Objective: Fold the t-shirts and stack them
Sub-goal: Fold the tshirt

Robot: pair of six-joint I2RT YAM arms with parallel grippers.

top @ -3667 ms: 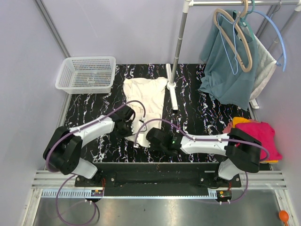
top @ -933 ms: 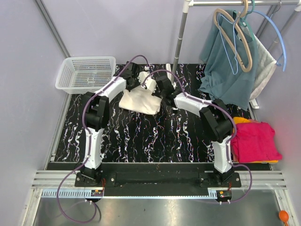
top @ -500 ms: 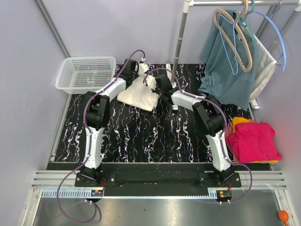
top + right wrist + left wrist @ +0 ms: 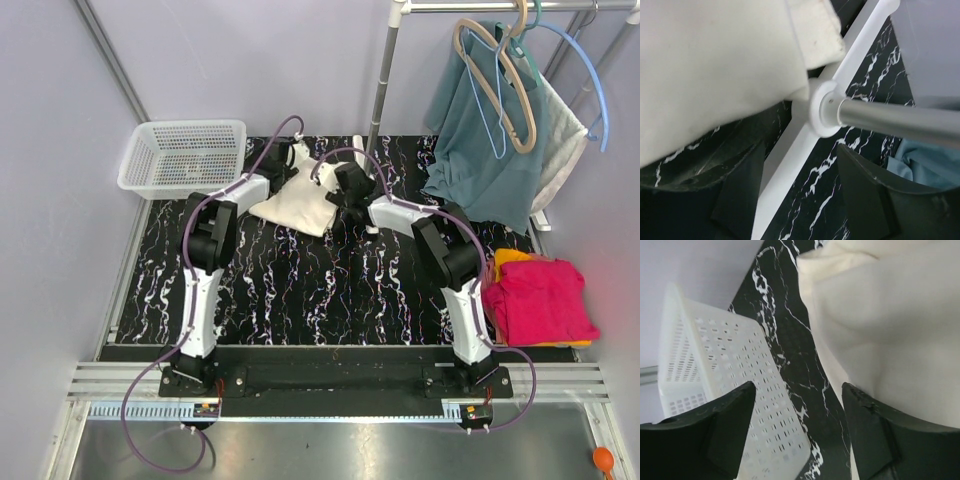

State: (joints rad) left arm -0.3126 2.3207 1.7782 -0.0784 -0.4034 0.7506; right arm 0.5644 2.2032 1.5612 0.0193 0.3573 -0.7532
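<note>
Just beside left claw (image 4: 799, 392): cream tee (image 4: 890, 315).

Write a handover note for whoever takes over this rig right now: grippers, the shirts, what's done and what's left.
Left gripper: open, empty, at the cream t-shirt's far left edge.
Right gripper: open, empty, at its right edge by the rack base.
Done: the cream shirt looks folded, far middle of the table. The pink t-shirt lies folded on the orange t-shirt at the right edge.
Left: probably tidy the fold, then move the cream shirt onto that pile.
</note>
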